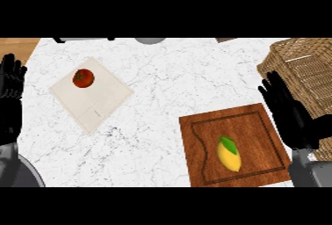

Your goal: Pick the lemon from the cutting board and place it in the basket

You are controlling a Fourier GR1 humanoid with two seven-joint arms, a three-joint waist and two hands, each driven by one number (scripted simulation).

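Observation:
A yellow lemon [228, 156] with a green leaf lies on the brown wooden cutting board [253, 125] at the lower right of the counter. The wicker basket [304, 70] stands at the right edge, behind the board. My right hand [290, 115] is open with straight fingers pointing up, just right of the board and in front of the basket, apart from the lemon. At the left edge my left hand [10, 94] rests open, fingers up, holding nothing.
A red tomato [83, 78] sits on a beige cloth [94, 99] at the left of the white marble counter [168, 74]. A grey round object [149, 40] and a dark object [84, 39] show at the far edge.

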